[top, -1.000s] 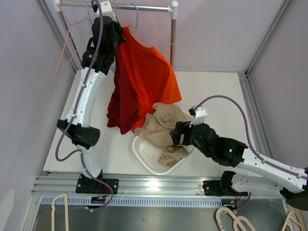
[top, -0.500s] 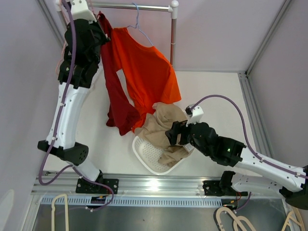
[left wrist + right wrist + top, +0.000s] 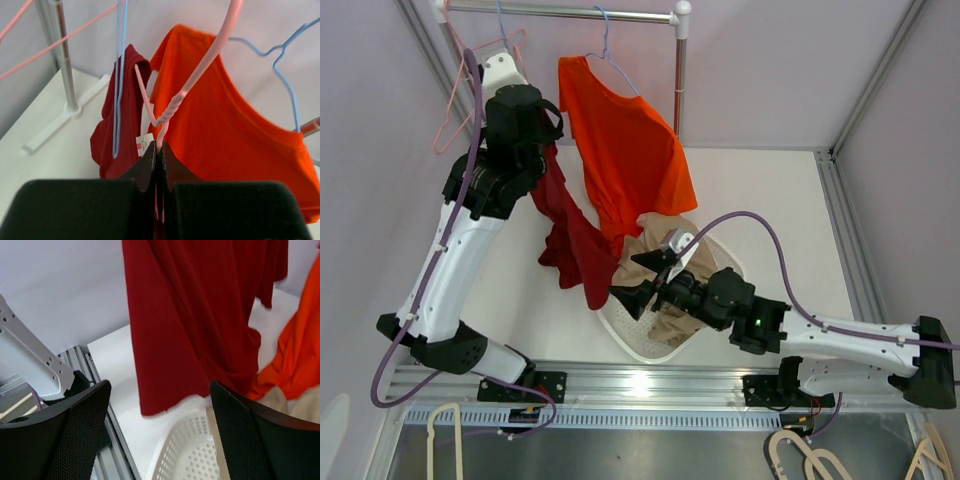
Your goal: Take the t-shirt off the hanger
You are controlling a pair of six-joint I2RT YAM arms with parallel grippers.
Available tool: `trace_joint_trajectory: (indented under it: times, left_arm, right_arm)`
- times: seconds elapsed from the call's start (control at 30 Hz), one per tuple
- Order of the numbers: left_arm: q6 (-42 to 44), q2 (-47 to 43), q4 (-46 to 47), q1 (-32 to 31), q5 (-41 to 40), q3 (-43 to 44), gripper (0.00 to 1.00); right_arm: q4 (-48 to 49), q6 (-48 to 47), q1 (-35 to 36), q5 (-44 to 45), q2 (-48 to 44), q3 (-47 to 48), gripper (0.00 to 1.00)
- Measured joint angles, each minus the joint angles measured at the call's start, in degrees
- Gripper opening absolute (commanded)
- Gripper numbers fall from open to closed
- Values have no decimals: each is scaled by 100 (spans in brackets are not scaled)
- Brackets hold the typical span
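Moved: left gripper (image 3: 159,152) now drawn back, off the rail (image 3: 590,13); right gripper (image 3: 642,278) swung left.

- Left gripper: clamped on pink hanger (image 3: 200,65).
- Right gripper: wide open, empty.
- Basket (image 3: 625,335): one, holds one tan garment (image 3: 670,228).
- Red t-shirt (image 3: 570,235): one, on the pink hanger, hanging lengthwise, collar up, hem beside the basket.
- Orange t-shirt (image 3: 625,140): one, on the rail.

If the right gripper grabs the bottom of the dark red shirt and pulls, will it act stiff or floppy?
Probably floppy: the dark red shirt hangs in loose folds, so it should stretch and bunch before sliding. It looks light, so the pink hanger, pinched only in the left gripper, may tilt with the pull.
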Motion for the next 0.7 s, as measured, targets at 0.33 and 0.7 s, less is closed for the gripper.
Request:
trace_joint_trajectory:
  times: [0.33, 0.7]
  left_arm:
    - [-605, -553, -636, -632, -369, -804, 1]
    - [-487, -1008, -297, -662, -444, -1154, 1]
  right_arm:
    - [1215, -586, -9, -455, 1539, 896, 53]
    - [1204, -564, -35, -614, 2151, 1366, 0]
